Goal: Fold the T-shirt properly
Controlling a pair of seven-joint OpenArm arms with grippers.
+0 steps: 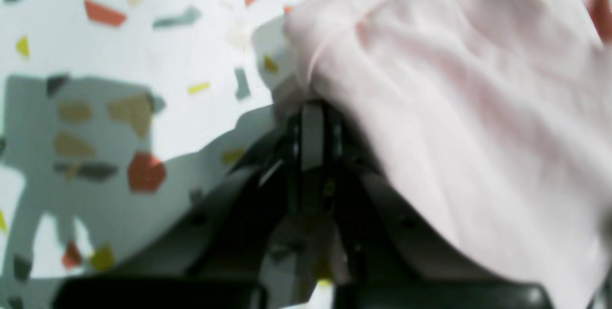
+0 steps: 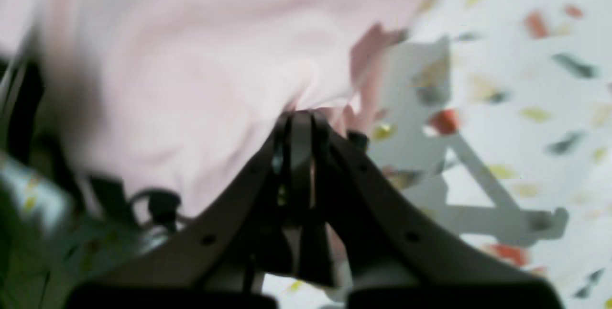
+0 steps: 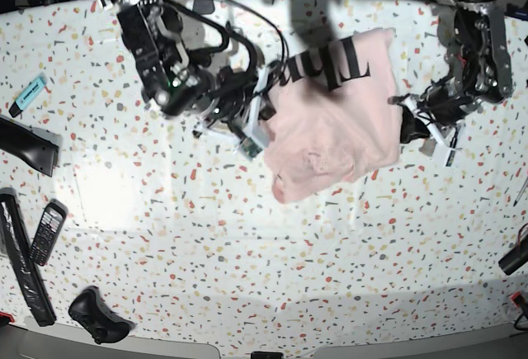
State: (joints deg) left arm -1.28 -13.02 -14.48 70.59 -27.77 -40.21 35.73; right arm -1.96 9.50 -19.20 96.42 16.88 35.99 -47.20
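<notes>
While both grippers are pinching the T-shirt (image 3: 334, 128) off the table (image 3: 247, 243) | left gripper (image 1: 313, 108) closed on its edge, right gripper (image 2: 299, 117) closed likewise | I'm judging: keep tension even, lay it flat, lettering (image 3: 334, 66) up.

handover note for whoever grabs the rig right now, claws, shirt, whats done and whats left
Left claw: shut on the T-shirt at one edge.
Right claw: shut on the T-shirt at the opposite edge.
T-shirt: held between both arms over the speckled table, black lettering showing at the far end.
Done: both edges gripped.
Left: spread it flat, make every fold.
</notes>
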